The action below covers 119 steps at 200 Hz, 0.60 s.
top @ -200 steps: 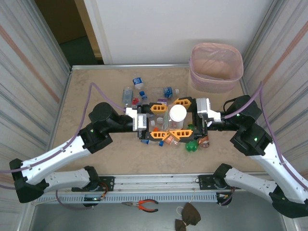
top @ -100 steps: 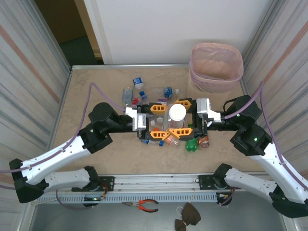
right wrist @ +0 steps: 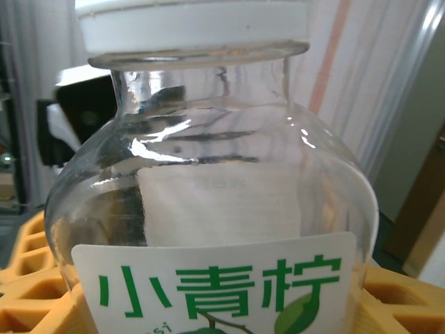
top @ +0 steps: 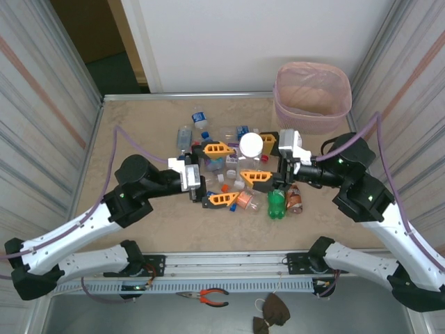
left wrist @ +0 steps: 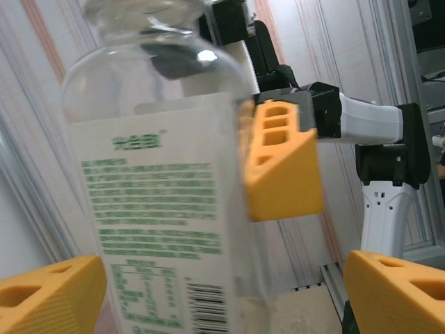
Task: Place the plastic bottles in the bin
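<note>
Right pincer (top: 260, 158) grips the white-capped clear bottle (top: 251, 144) upright, left pincer (top: 220, 174) gapes wide near it, while remaining bottles (top: 277, 203) litter the tabletop (top: 139, 125) and the bin (top: 309, 120) looks empty.

Left arm (top: 135, 182) jaws spread wide; right arm (top: 348, 172) jaws clamped.

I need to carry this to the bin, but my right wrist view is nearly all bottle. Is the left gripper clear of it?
Observer: Yes. The left gripper stands open, its fingers short of the white-capped bottle.
Operator: Where is the bin?
Observer: The bin stands at the far right corner, beyond the right gripper.
Operator: Anything loose nearby?
Observer: A green bottle and a brown bottle sit just nearer than the right gripper.
</note>
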Motion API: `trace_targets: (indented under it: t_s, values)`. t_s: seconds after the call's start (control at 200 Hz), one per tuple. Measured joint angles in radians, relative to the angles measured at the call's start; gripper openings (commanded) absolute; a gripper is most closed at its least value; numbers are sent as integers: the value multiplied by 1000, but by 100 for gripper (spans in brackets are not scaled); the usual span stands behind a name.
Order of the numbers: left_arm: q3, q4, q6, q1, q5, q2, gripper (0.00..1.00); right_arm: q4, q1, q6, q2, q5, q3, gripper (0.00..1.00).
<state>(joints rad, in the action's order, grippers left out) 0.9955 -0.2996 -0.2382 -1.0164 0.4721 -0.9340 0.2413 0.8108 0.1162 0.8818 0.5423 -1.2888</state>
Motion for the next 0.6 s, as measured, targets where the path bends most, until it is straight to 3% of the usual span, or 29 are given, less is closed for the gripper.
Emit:
trace_targets:
  t_s: [0.185,0.406,0.596]
  values:
    - [-39,60,4,0,-120,56,92,90,-75,5,105,-91,-108,51]
    - [-64,173,57,24,-290,91,91,171,-288,-26,267,-158,-238,49]
    - [-64,289,140,90,-372,98,89,234,-449,-58,401,-253,-353,47]
